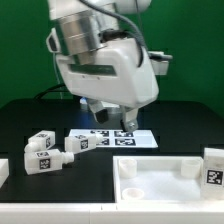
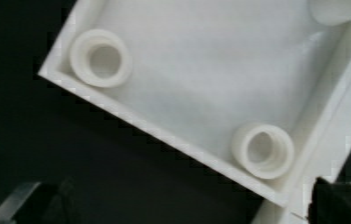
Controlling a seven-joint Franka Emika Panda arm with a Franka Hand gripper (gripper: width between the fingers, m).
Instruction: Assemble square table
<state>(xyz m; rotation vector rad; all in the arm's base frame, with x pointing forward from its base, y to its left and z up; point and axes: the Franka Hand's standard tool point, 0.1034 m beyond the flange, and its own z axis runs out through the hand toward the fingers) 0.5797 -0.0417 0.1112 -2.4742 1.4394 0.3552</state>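
Note:
The white square slab (image 1: 165, 180) lies flat at the front of the table, with round corner holes facing up. In the wrist view the slab (image 2: 190, 70) fills most of the picture, and two of its corner holes (image 2: 101, 57) (image 2: 261, 148) show. My gripper (image 1: 107, 118) hangs above the table to the left of the slab in the exterior view. It is open and empty in the wrist view (image 2: 181, 205), and one slab edge lies close to one finger (image 2: 344, 200). Three tagged white legs (image 1: 42, 141) (image 1: 38, 160) (image 1: 78, 143) lie at the exterior view's left. Another leg (image 1: 215, 165) stands at its right.
The marker board (image 1: 112, 137) lies flat behind the gripper and the slab. A white piece (image 1: 3, 170) shows at the exterior view's left edge, cut off. The table surface is black with a green wall behind.

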